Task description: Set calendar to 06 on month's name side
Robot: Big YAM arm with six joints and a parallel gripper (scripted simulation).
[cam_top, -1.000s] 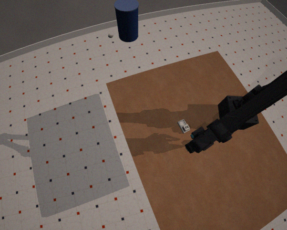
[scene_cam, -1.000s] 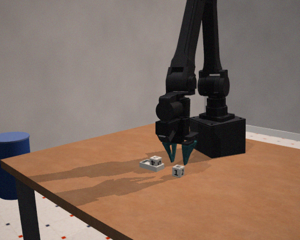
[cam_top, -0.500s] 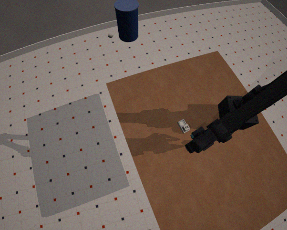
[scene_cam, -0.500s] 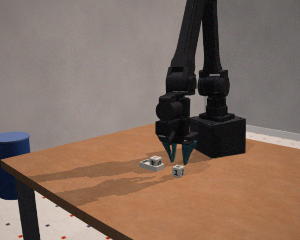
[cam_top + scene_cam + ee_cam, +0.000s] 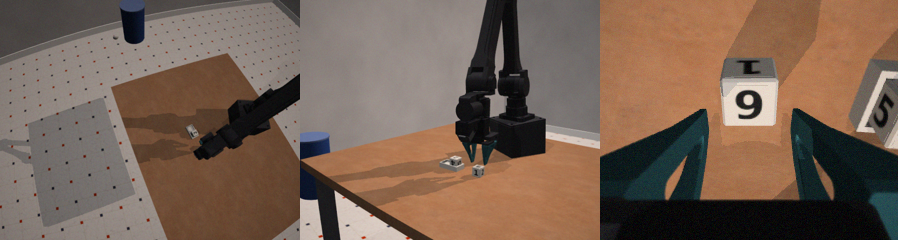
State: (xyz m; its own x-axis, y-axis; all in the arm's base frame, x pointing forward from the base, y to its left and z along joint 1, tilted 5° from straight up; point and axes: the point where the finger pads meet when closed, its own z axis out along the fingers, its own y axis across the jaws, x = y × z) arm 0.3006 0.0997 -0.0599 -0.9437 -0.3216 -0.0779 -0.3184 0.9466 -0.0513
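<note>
A white digit cube [image 5: 478,171] [image 5: 749,100] stands alone on the brown table, beside the tray. In the wrist view it shows a 9 toward the camera and a 1 on a side face; in the exterior view it shows 1 and 2. The small white tray [image 5: 188,129] [image 5: 445,164] lies flat on the table and holds the second cube [image 5: 194,134] [image 5: 455,160] [image 5: 881,114], which shows a 5 in the wrist view. My gripper [image 5: 478,162] [image 5: 749,119] is open and points down. It hangs just above the loose cube, one teal finger on each side, without touching it.
The black robot base [image 5: 520,137] stands behind the tray on the table. A blue barrel [image 5: 132,21] [image 5: 312,150] and a small ball [image 5: 115,37] are on the floor beyond the table. A grey patch [image 5: 75,160] lies on the tiled floor.
</note>
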